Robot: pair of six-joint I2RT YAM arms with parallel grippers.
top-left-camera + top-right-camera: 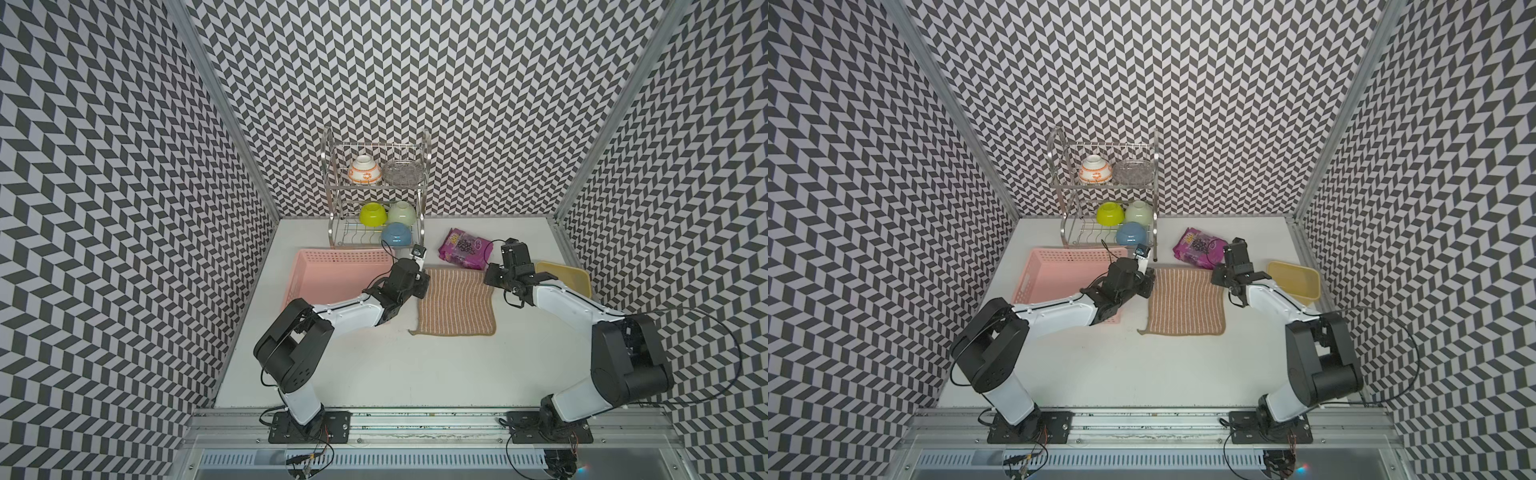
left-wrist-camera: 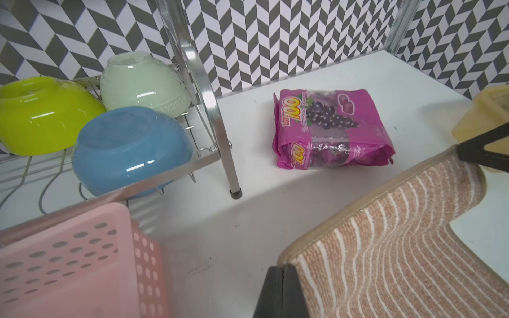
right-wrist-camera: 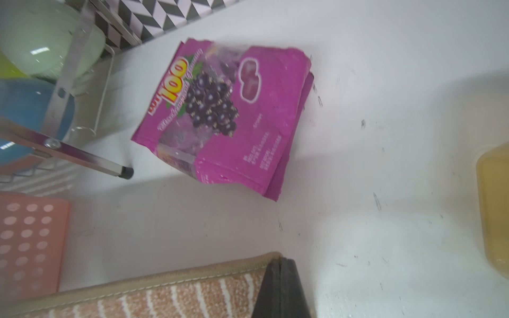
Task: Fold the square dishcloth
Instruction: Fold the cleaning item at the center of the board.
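In both top views the dishcloth (image 1: pixel 456 301) lies spread on the white counter (image 1: pixel 374 365), between the pink basket (image 1: pixel 332 270) on the left and a yellow tray (image 1: pixel 571 276) on the right. Its near edge lies flat, with a small loop (image 1: pixel 412 331) at the near left corner. The left tool (image 1: pixel 424 275) is at the cloth's far left corner and the right tool (image 1: pixel 492 282) at its far right corner. From above, the wrists cover the jaws. A purple candy bag (image 1: pixel 464 246) lies just beyond the far right corner. A metal dish rack (image 1: pixel 374 195) stands at the back, holding upturned bowls.

In the left wrist view the left tool (image 2: pixel 281 275) has its two black jaws pressed together on the pale edging of the dishcloth (image 2: pixel 399 247), so it pinches that corner. The far edge runs from there to the right tool (image 2: pixel 468 154), which clamps the other corner, and below it the cloth sags in a curve. Beyond lie the candy bag (image 2: pixel 330 129) and the rack's foot (image 2: pixel 236 194). A blue bowl (image 2: pixel 129 148), a lime bowl (image 2: pixel 41 113) and a pale green bowl (image 2: pixel 143 79) sit on the rack. The basket (image 2: pixel 68 261) is close alongside.

In the right wrist view the right tool (image 3: pixel 281 275) is closed tight on the corner of the dishcloth (image 3: pixel 165 300), with no gap between the jaws. The candy bag (image 3: pixel 228 118) lies ahead, apart from the cloth. The yellow tray (image 3: pixel 495 214) and the basket (image 3: pixel 27 242) show at opposite sides.
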